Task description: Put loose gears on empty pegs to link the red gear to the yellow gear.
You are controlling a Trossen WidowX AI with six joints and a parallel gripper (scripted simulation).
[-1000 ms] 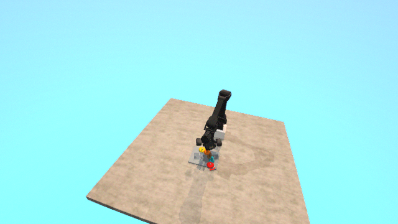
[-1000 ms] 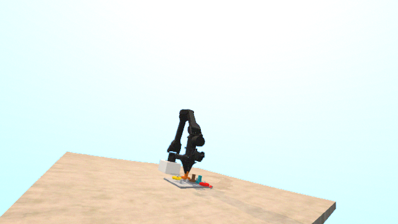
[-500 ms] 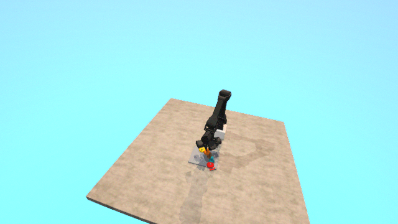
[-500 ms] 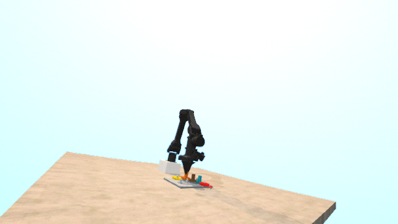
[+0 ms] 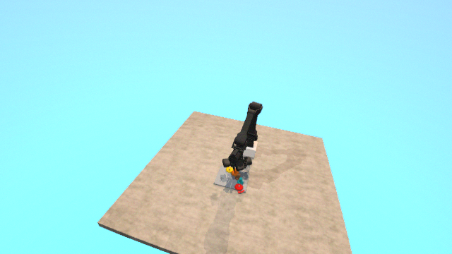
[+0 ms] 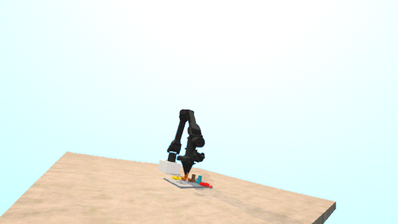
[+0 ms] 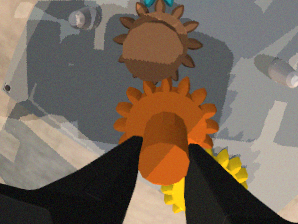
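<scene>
My gripper (image 5: 234, 168) (image 6: 186, 174) (image 7: 164, 149) is shut on the orange gear's handle. The orange gear (image 6: 184, 178) (image 7: 142, 117) is low over the grey board (image 5: 219, 181) (image 6: 189, 186) (image 7: 250, 125), between the brown and yellow gears; whether it sits flat cannot be told. The brown gear (image 5: 237, 177) (image 6: 193, 178) (image 7: 152, 45) stands beside it, teeth close together. The teal gear (image 5: 240, 180) (image 6: 199, 178) (image 7: 160, 2) is between the brown gear and the red gear (image 5: 239, 187) (image 6: 204, 184). The yellow gear (image 5: 231, 169) (image 6: 176, 178) (image 7: 231, 165) is partly hidden in the wrist view.
In the wrist view one bare peg (image 7: 80, 19) stands at upper left and another peg (image 7: 285, 75) at right. The red arrow (image 5: 241, 192) lies beside the red gear. A white block (image 5: 249, 152) (image 6: 169, 167) is at the arm's base.
</scene>
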